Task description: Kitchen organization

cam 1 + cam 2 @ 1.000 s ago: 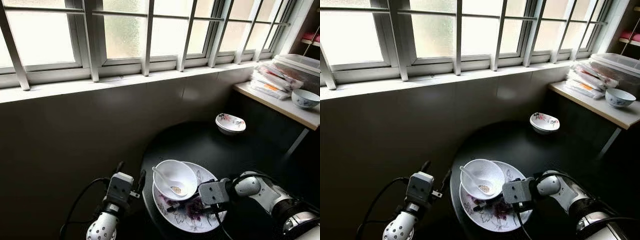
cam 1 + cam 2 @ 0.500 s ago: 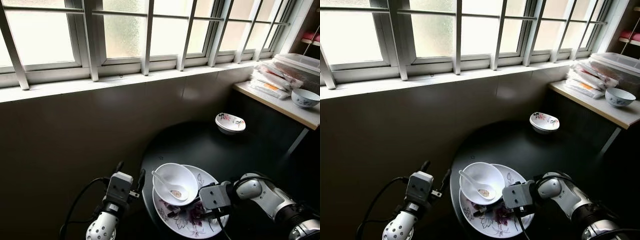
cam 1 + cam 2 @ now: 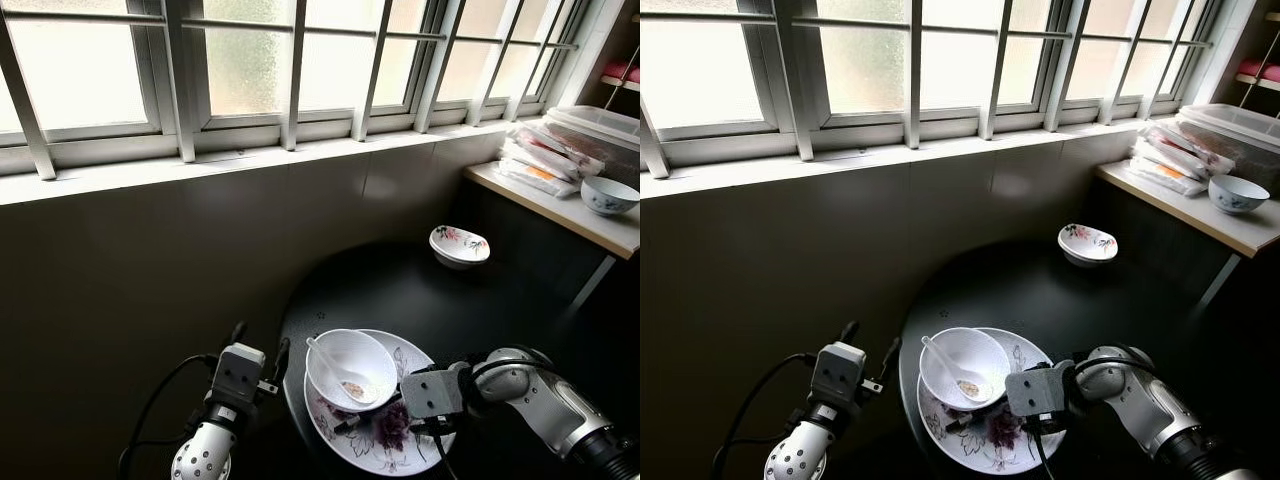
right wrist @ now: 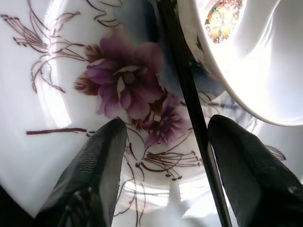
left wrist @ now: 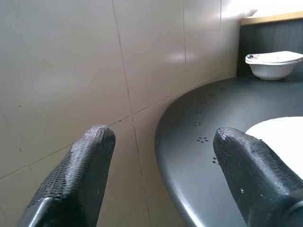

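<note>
- Flowered plate point(image 3: 372, 440) at near edge of round black counter point(image 3: 440, 300), carrying one white bowl point(image 3: 350, 367), one spoon point(image 3: 327, 360), one dark chopstick point(image 4: 187, 99).
- Right hand point(image 3: 385, 415) low over plate, fingers parted, holding nothing, likely lining up on chopstick.
- Left hand point(image 5: 161, 156) spread, empty, off counter edge.
- Second bowl point(image 3: 459, 244) farther back; third point(image 3: 609, 195) on side shelf.
</note>
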You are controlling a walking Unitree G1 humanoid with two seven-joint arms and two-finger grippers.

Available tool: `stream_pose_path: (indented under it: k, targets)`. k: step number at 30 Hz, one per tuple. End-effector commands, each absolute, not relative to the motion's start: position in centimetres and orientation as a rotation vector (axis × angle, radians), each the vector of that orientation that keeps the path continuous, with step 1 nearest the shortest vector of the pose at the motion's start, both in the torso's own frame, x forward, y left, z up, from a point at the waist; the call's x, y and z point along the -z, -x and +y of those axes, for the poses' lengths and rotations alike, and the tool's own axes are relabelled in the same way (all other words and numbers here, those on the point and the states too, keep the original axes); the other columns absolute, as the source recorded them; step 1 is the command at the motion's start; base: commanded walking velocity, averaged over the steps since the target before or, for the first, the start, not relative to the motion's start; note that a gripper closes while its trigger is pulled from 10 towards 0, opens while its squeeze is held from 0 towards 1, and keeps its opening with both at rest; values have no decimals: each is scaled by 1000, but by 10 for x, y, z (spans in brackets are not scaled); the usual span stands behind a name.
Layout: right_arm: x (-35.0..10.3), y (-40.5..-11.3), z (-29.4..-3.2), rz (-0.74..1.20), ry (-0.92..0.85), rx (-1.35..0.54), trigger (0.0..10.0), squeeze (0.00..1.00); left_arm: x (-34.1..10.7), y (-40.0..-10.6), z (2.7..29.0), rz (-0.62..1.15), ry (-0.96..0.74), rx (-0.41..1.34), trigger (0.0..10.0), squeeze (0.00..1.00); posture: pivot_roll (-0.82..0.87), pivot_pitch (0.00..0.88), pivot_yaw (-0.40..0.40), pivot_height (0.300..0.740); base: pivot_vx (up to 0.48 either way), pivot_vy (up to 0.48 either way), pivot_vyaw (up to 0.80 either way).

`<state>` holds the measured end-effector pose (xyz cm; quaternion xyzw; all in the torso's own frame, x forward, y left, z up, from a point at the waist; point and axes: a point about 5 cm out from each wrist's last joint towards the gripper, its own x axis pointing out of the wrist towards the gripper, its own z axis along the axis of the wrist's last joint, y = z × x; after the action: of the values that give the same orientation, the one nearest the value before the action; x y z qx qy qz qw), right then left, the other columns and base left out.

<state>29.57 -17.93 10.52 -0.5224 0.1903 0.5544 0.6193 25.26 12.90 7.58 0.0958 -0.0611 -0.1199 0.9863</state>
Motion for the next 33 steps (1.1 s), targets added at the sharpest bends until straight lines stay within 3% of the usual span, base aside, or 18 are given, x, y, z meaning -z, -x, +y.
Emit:
stream_pose_path:
  k: [1, 18, 29, 31, 32, 33]
  targets:
    - [-110, -296, -186, 468, 1212, -1228, 10000, 0, -75, -254, 125, -122, -180, 253, 10000, 0, 52, 0, -92, 740, 0, 0, 0]
    - [-110, -314, -198, 509, 1230, -1031, 10000, 0, -74, -257, 122, -122, -174, 259, 10000, 0, 40, 0, -91, 740, 0, 0, 0]
    - [-90, -309, -199, 593, 1116, -1099, 10000, 0, -74, -258, 122, -125, -171, 253, 10000, 0, 50, 0, -99, 740, 0, 0, 0]
    - [-89, -309, -199, 600, 1095, -1105, 9608, 0, -74, -258, 122, -125, -171, 253, 10000, 0, 51, 0, -102, 740, 0, 0, 0]
    - [-88, -309, -199, 603, 1088, -1107, 3765, 0, -75, -258, 122, -125, -171, 254, 10000, 0, 51, 0, -102, 740, 0, 0, 0]
    - [-88, -309, -199, 605, 1080, -1107, 1176, 0, -75, -258, 122, -124, -171, 254, 10000, 0, 51, 0, -102, 740, 0, 0, 0]
